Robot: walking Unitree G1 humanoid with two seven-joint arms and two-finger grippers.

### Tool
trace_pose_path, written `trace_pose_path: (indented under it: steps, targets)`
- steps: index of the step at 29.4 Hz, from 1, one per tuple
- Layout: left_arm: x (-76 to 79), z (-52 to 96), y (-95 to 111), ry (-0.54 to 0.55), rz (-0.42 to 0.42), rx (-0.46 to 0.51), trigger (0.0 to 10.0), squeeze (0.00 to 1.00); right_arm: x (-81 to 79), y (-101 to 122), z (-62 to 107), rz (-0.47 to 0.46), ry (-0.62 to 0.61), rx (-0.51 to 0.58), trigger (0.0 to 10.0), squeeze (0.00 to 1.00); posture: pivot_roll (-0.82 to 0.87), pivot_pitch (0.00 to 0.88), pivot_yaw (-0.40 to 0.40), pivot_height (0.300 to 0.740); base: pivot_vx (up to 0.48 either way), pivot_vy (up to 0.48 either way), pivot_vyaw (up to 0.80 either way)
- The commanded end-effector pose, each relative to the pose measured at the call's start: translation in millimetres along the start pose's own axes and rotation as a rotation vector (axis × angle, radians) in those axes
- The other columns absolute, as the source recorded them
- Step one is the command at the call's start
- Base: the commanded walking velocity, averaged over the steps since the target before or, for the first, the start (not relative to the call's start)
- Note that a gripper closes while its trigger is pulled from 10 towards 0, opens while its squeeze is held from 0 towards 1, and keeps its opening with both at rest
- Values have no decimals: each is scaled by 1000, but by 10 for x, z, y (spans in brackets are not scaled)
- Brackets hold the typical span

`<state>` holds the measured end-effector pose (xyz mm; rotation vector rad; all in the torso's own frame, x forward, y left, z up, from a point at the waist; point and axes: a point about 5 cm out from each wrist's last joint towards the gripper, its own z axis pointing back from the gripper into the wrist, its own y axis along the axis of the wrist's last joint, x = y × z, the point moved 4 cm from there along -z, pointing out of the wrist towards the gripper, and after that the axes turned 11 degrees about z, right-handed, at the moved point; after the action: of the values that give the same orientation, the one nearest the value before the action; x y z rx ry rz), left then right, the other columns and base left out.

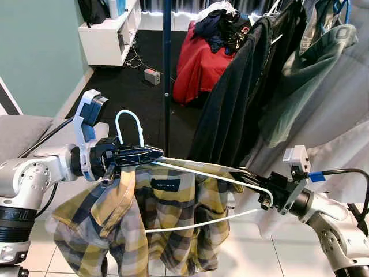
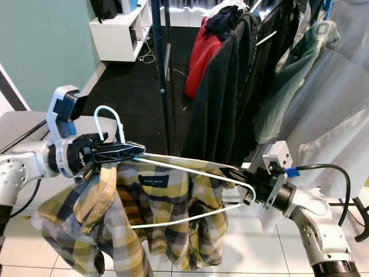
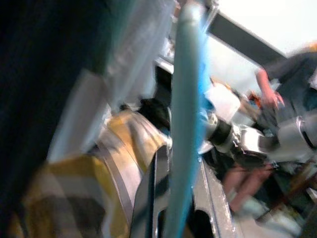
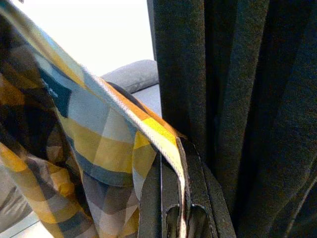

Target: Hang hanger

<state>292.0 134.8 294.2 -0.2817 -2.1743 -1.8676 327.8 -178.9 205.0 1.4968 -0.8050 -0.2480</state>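
hanger (image 1: 207,173) lay level across frame centre, long axis left-right, plaid shirt (image 1: 144,219) draped | left gripper (image 1: 147,154) clamped its neck, hook (image 1: 129,126) up | right gripper (image 1: 266,193) closed on shirt's edge | rack of clothes (image 1: 242,98) upper right, nearer right arm

Head stereo pair looks forward and down at the hanger (image 1: 196,190). Each wrist camera views it close, along its own fingers.

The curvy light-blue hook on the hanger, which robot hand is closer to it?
Left. The left gripper clamps the white wire hanger right below its light-blue hook; the right gripper holds the shirt's edge.
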Motion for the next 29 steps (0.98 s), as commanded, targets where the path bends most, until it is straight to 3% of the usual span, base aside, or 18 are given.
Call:
trace_pose_path:
  steps: [1,2,3,9,15,16,17,18,20,22,23,25,27,28,29]
  targets:
    - [254,58,145,-120,-48,40,10000,0,121,-233,133,-26,-109,-106,0,0,38,235,-14,740,0,0,0]
    - [254,58,145,-120,-48,40,10000,0,121,-233,133,-26,-109,-106,0,0,38,235,-14,740,0,0,0]
    - [348,-10,161,-192,-24,72,10000,0,230,-318,121,1,-189,-148,0,0,37,235,-16,740,0,0,0]
    - [372,-85,159,-221,0,89,10000,0,312,-372,67,97,-283,-197,0,0,38,234,-16,740,0,0,0]
    - [380,-121,105,-238,24,72,10000,0,373,-294,-20,78,-404,-119,0,0,40,234,-13,740,0,0,0]
    - [387,-121,39,-238,32,25,10000,0,421,-141,-57,-24,-459,21,0,0,46,231,-14,740,0,0,0]
    - [387,-121,39,-238,32,25,10000,0,421,-141,-57,-24,-459,21,0,0,46,231,-14,740,0,0,0]
    - [391,-113,-30,-233,35,-22,10000,0,457,-18,-66,-100,-488,134,0,0,48,231,-15,740,0,0,0]
    - [391,-113,-30,-233,35,-22,10000,0,457,-18,-66,-100,-488,134,0,0,48,231,-15,740,0,0,0]
    - [366,-81,-250,-190,33,-163,10000,0,469,199,-42,-252,-422,312,0,0,42,230,-14,740,0,0,0]
    - [366,-81,-250,-190,33,-163,10000,0,469,199,-42,-252,-422,312,0,0,42,230,-14,740,0,0,0]
    - [266,-7,-544,-100,12,-346,10000,0,458,384,3,-324,-308,399,0,0,41,228,-14,740,0,0,0]
    - [266,-7,-544,-100,12,-346,10000,0,458,384,3,-324,-308,399,0,0,41,228,-14,740,0,0,0]
    - [236,21,-625,-73,7,-395,10000,0,454,437,14,-332,-278,416,0,0,41,228,-14,740,0,0,0]
    - [104,55,-702,12,-28,-437,10000,0,398,491,7,-314,-204,393,0,0,38,224,-12,740,0,0,0]
